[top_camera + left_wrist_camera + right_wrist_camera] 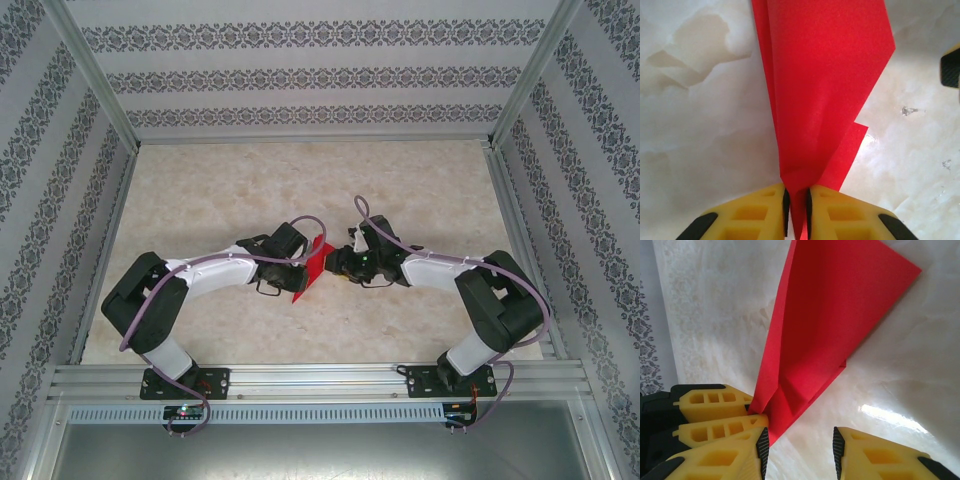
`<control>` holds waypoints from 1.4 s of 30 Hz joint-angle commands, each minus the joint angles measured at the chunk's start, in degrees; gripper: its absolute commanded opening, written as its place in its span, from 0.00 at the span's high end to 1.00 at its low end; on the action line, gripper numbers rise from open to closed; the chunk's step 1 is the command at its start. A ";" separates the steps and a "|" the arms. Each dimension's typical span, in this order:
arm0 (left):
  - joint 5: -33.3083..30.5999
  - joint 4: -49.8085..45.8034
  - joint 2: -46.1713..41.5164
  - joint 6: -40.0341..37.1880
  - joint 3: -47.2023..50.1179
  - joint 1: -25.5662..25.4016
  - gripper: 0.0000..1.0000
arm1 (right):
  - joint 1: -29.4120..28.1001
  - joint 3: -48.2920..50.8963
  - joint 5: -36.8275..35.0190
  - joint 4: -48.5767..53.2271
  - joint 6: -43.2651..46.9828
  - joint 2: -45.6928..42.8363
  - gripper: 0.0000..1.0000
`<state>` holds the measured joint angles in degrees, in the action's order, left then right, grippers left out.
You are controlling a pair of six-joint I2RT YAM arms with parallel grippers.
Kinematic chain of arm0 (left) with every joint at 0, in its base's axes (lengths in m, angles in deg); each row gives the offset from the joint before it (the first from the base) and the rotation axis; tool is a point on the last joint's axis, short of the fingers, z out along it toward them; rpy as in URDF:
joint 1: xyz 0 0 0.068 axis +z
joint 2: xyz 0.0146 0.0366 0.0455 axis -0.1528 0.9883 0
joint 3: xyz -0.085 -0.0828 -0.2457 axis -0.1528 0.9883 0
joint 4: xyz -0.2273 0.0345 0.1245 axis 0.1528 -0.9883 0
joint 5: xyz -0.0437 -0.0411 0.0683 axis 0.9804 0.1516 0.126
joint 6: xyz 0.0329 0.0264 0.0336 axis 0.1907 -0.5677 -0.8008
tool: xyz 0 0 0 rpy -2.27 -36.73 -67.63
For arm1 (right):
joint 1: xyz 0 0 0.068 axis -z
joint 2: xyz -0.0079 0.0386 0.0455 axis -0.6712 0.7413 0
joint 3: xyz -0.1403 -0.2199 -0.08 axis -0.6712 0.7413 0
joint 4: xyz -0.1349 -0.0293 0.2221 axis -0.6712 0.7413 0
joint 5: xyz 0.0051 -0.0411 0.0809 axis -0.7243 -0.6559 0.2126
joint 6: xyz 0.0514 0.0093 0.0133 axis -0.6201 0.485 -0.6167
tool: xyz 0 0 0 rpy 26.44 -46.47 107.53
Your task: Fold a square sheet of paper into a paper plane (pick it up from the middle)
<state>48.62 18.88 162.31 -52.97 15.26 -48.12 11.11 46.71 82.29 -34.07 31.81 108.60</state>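
Note:
The red sheet of paper [313,262] is folded into a narrow, creased, pointed shape like a paper plane and stands on edge above the table's middle. My left gripper [796,212] is shut on its lower folded edge, and the paper [825,75] fans upward from the jaws. My right gripper [800,452] stands open, with its left pad beside the paper's corner [790,405] and nothing between its fingers. The left gripper's fingers [715,415] pinch the paper at the left of the right wrist view. In the top view the left gripper [298,262] and the right gripper [336,262] face each other across the paper.
The beige marbled table [200,200] stretches around both arms. Patterned walls and metal frame rails [310,138] enclose it on three sides. A black-and-yellow part of the right gripper [951,67] shows at the right edge of the left wrist view.

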 commanded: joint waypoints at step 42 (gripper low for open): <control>7.80 3.76 -2.34 0.18 2.01 4.85 0.98 | -5.48 -3.09 1.05 -8.39 -5.95 7.51 0.58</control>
<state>53.60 20.19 162.12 -53.77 16.59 -44.45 6.24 44.41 82.77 -40.69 26.89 116.79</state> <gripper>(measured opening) 0.069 0.421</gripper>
